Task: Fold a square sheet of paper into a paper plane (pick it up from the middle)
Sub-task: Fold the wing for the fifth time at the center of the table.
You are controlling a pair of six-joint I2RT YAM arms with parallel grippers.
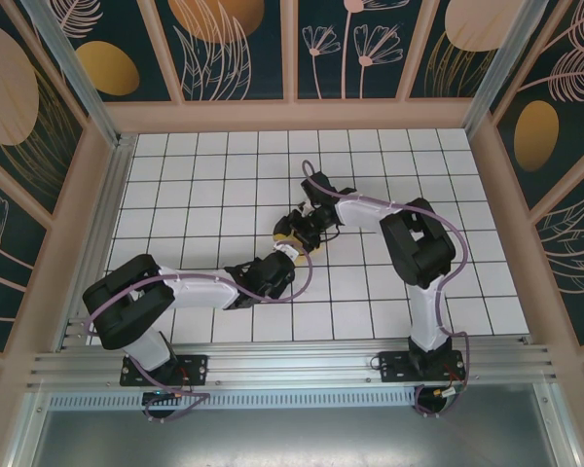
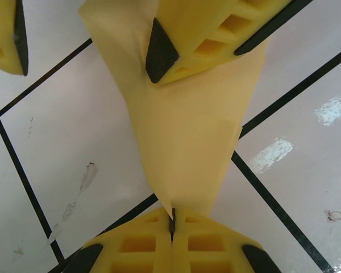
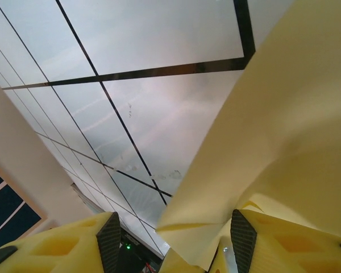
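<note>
The left gripper (image 2: 171, 226) is clamped shut on the narrow tip of the paper plane (image 2: 187, 148), and everything else is placed from that pinch. The plane's long axis runs straight away from the left gripper, widening from the point into a broad folded end where the right gripper (image 3: 175, 236) sits. Its jaws stand apart. One yellow finger (image 2: 216, 34) lies against the wide end and the other is well off to the side, so nothing is gripped there.

From the right wrist camera the paper rises in a large slanted panel beside one pad, with the gap between the jaws open next to it. The left arm is therefore the only one holding the plane, at its tip. I judge that whatever the right arm does next depends on that wide end lying just inside its open jaws, along the same line as the pinch.

The paper is thin, matt, pale yellow and unprinted, with layered flaps and one clean diagonal edge (the folds look soft rather than sharply pressed). The finger bodies are ribbed yellow plastic with dark pads. The white tiled table (image 2: 74, 142) beyond the left gripper is glossy, lightly scuffed and crossed by black lines.
</note>
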